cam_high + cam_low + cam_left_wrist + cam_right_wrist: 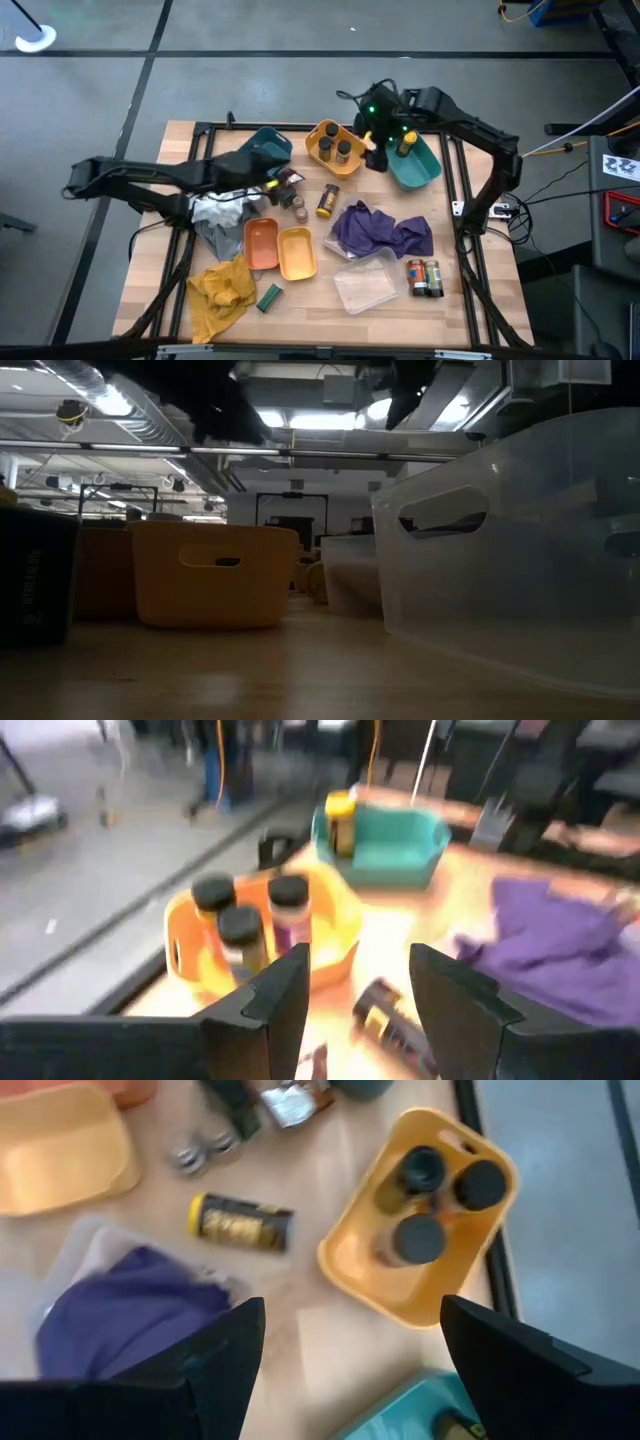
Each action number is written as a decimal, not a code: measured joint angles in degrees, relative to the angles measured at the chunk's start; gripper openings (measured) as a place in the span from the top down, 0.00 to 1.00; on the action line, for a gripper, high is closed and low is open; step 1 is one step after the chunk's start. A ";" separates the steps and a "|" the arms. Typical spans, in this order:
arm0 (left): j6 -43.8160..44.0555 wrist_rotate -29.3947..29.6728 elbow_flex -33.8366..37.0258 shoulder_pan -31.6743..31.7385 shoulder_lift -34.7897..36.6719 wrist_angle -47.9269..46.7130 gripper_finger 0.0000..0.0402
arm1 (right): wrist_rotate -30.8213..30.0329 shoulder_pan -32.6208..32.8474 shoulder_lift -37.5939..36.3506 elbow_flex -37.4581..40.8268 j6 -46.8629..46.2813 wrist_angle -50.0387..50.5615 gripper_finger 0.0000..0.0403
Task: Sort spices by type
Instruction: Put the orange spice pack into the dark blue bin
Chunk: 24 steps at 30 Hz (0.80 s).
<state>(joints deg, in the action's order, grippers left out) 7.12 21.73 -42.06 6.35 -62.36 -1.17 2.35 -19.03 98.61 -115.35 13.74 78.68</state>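
Note:
Three black-lidded spice jars (335, 148) stand in a yellow-orange tray (318, 158), also seen as jars (440, 1195) and jars (245, 915). A yellow-lidded jar (407, 143) stands in the teal tray (425, 170). Another yellow-lidded jar (327, 200) lies on its side on the table, seen too as jar (243, 1223) and jar (392, 1020). Two small jars (298, 208) stand near it. Two more jars (425, 278) sit at the right, and a green tin (268, 297) lies near the front. My left gripper (360, 1000) is partly open to the left of the lying jar. My right gripper (350, 1380) is open between the two far trays, holding nothing.
A purple cloth (385, 230), a grey cloth (215, 222) and a yellow cloth (220, 290) lie on the table. Orange tray (262, 243), yellow tray (297, 252), clear tray (365, 282) and a dark teal tray (268, 145) stand about. The low view shows a yellow tray (210, 575) and clear tray (500, 560).

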 joint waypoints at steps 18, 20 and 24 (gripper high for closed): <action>3.43 -6.11 -15.37 1.01 -18.93 -18.68 0.59 | -2.23 9.50 -18.39 30.59 -6.92 -13.26 0.25; 3.51 -6.13 -15.37 1.28 -19.15 -18.93 0.59 | -2.24 9.71 -22.14 36.73 -9.05 -18.12 0.25; 4.78 -6.11 -15.35 2.18 -20.14 -19.84 0.59 | -1.29 10.25 -28.08 47.95 -11.99 -29.23 0.25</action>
<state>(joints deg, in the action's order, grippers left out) 11.90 15.62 -57.41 8.53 -82.50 -21.02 1.06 -8.78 70.52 -67.40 1.74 49.44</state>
